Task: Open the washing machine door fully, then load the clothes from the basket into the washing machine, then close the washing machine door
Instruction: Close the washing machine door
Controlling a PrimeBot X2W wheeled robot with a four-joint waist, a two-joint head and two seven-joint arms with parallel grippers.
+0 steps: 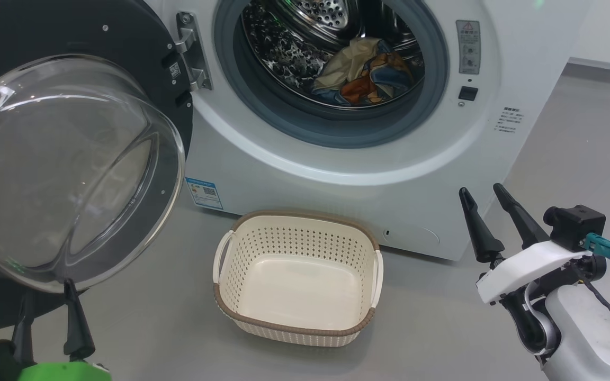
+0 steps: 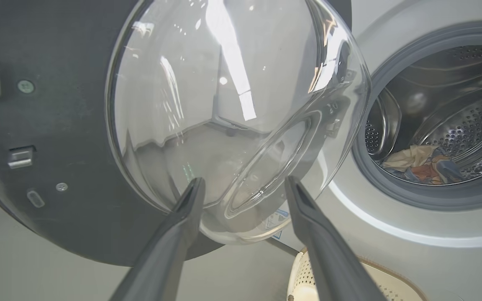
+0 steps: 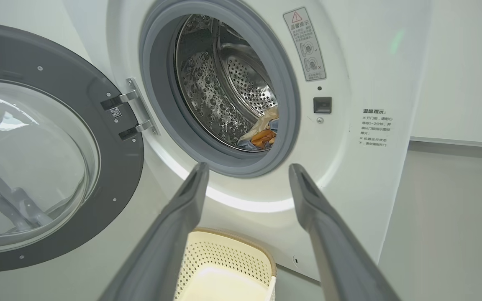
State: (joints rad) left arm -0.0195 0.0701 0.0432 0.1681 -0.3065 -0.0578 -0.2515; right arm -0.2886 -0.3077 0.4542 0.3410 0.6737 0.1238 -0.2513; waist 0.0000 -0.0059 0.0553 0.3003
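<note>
Head view first: the washing machine door is swung wide open and takes up the left of the frame, its glass bowl bulging towards us. The washing machine runs across the top. The clothes lie crumpled in the steel drum at upper centre, showing blue, orange and cream. Down at lower centre the basket stands on the grey floor just in front of the machine, its smooth cream bottom in plain sight. The left gripper is at the lower left, with its fingers up under the bottom edge of the glass bowl. The right gripper is at the lower right with its fingers spread and nothing between them, well apart from the basket.

Over to the left wrist view: the left gripper has its fingers wide apart and holds nothing. Its tips point at the lower part of the door, possibly touching the glass, too close to call. The clothes are in the drum at right, and a corner of the basket peeks in at the bottom.

Right wrist view: the right gripper is wide open and free in the air, aimed at the machine's front. The clothes sit inside the drum at centre, the door hangs open at left, and the basket is at bottom centre between the fingers.
</note>
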